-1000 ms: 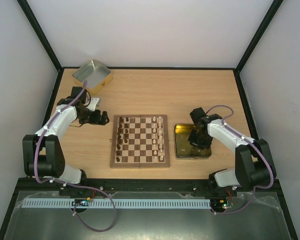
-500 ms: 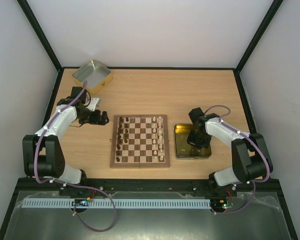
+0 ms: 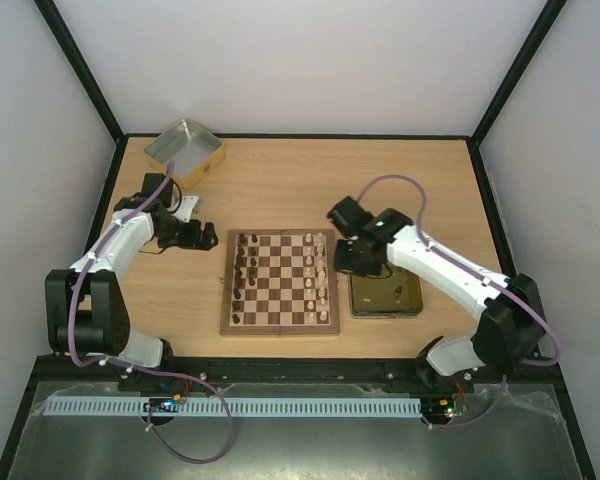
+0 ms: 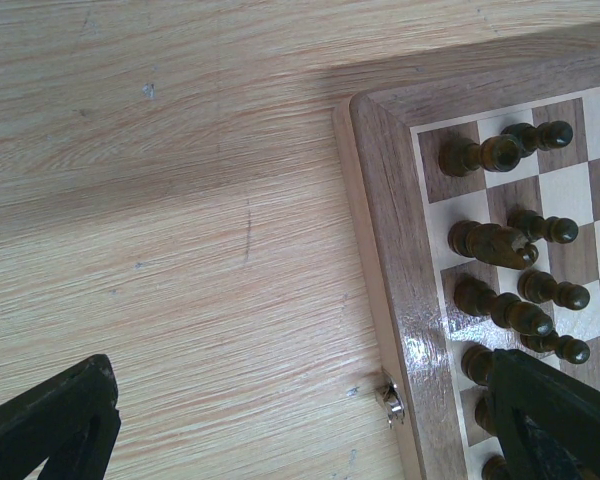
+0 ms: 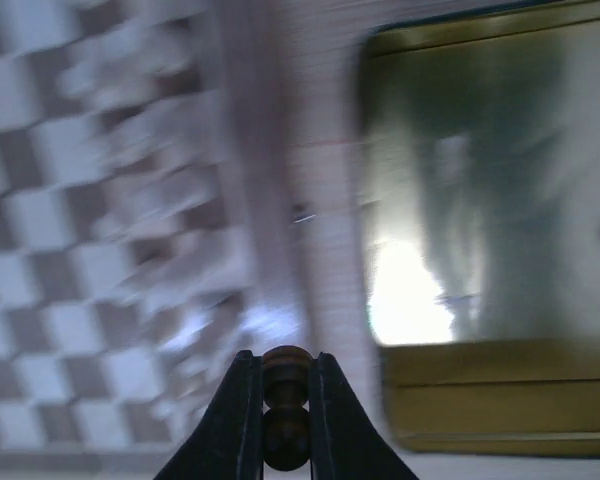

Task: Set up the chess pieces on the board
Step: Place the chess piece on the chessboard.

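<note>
- At the bottom centre of the right wrist view, the right pincer (image 5: 285, 362) is closed tight on one dark piece (image 5: 286, 430). Its round head stands upright between the two fingers.
- Around it this view is blurred. The top view shows the pincer over the right rim of the board (image 3: 280, 329), just beside the yellow-gold tin (image 3: 385, 313).
- White pieces (image 3: 321, 268) stand along the right side of the board and dark pieces (image 3: 240, 270) along the left side, so I judge this piece must cross the whole board.
- To do it well, carry it high above the white rows, come down straight on a free square at the left, and release only when the base sits flat.
- Left pincer (image 3: 198, 238), fully open and holding nothing, hangs near the board's upper left corner. The right arm should keep apart from it.
</note>
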Available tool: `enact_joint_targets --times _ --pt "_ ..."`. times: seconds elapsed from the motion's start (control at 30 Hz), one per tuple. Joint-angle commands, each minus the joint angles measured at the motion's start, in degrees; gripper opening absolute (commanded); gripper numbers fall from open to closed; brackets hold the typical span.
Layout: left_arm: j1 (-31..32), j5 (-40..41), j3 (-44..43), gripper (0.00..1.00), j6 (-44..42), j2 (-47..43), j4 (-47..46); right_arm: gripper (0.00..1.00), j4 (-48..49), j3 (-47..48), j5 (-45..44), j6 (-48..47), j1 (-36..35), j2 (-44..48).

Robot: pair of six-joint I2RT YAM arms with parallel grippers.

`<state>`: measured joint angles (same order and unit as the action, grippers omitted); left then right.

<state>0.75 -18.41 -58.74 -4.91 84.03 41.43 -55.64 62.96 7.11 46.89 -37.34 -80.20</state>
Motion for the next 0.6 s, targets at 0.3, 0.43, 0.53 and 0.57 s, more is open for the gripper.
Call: enact_joint_targets --times 0.3,0.43,0.53,0.57 --pt "0.1 0.3 0.1 1.0 0.0 -0.4 0.1 0.02 -6.8 33.3 2.2 -1.3 -25.6 -32.1" --pt "-0.3 0.2 0.1 1.0 0.1 -0.6 0.1 0.02 -9.5 41.7 2.0 -4.3 -27.0 -39.8" --pt "-0.7 -0.1 0.1 1.0 -0.1 -0.9 0.1 0.02 -10.2 45.1 2.5 -5.7 -27.0 -42.8" --pt "-0.7 -0.2 0.1 1.0 0.0 -1.0 0.1 0.02 -10.4 46.2 2.7 -6.0 -27.0 -43.7"
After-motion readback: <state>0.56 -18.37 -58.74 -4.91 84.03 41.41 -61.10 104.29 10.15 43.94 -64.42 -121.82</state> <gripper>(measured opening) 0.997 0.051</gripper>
